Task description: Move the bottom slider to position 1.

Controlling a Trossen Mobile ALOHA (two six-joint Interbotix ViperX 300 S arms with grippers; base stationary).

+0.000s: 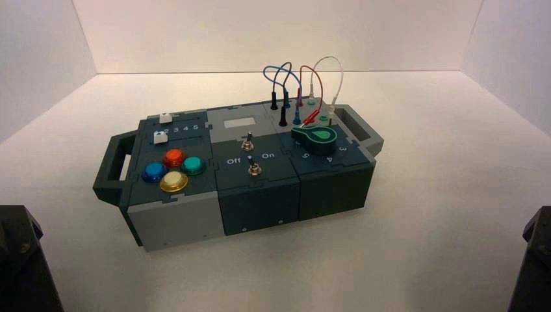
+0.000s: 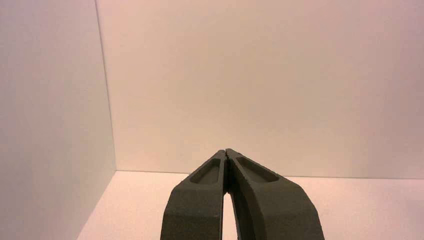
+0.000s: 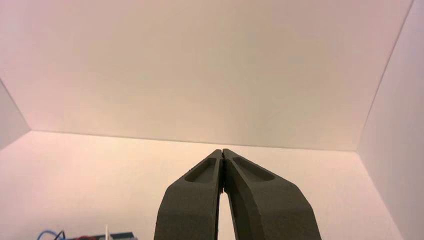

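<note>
The box (image 1: 260, 195) stands turned on the white table. The bottom slider (image 1: 159, 137), a small white square knob, sits at the left end of its dark-blue track, beside the numerals 2 3 4 5. A similar white knob (image 1: 166, 118) sits on the plain track behind it. My left gripper (image 2: 226, 150) is shut and empty, parked at the lower left, aimed at the white wall. My right gripper (image 3: 222, 150) is shut and empty, parked at the lower right. Both arm bases show in the high view's bottom corners.
Blue, orange, green and yellow round buttons (image 1: 173, 170) sit in front of the sliders. Two toggle switches (image 1: 251, 156) marked Off and On stand mid-box. A green knob (image 1: 314, 138) and looped wires (image 1: 302, 84) are on the right. White walls enclose the table.
</note>
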